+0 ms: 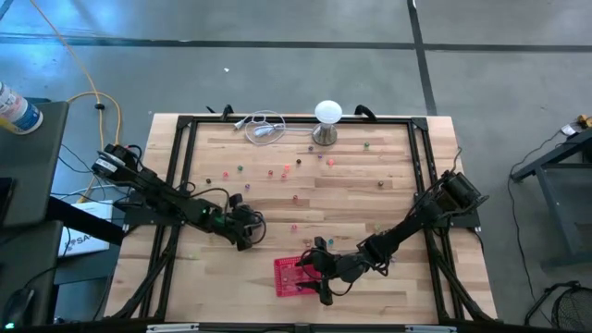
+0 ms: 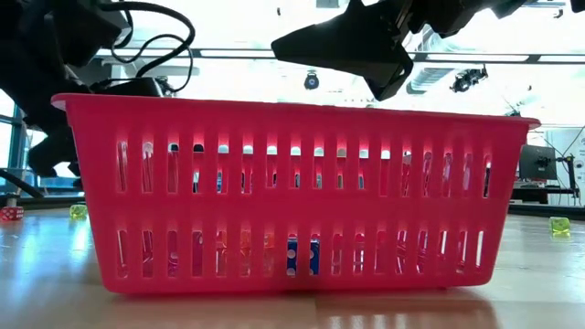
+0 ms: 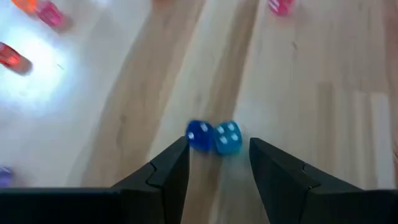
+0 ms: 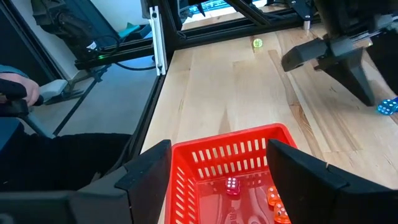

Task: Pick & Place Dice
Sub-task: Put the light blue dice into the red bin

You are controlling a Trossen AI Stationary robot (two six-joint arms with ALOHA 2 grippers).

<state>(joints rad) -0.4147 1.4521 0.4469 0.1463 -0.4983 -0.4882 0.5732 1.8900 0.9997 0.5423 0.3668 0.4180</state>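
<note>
Two blue dice, one dark (image 3: 199, 134) and one light (image 3: 228, 137), lie side by side on the wood between the fingertips of my open left gripper (image 3: 217, 155), which is low over the table's left middle (image 1: 248, 233). My open right gripper (image 4: 221, 152) hovers over the red basket (image 1: 289, 277) near the near edge. A red die (image 4: 231, 185) and orange dice (image 4: 274, 200) lie in the basket (image 4: 230, 140). More dice (image 1: 271, 173) are scattered over the far half of the table. My left gripper comes down at the two blue dice from above, one finger on each side. The dark blue die (image 3: 194, 138) lies right beside one fingertip (image 3: 179, 152); I cannot tell whether they touch. Both dice rest on the table.
A white ball-topped metal stand (image 1: 327, 120) and a coiled white cable (image 1: 264, 128) sit at the far edge. A black frame (image 1: 185, 148) borders the table. Loose dice lie beside the basket in the low view, red (image 2: 11, 213) and green (image 2: 559, 226).
</note>
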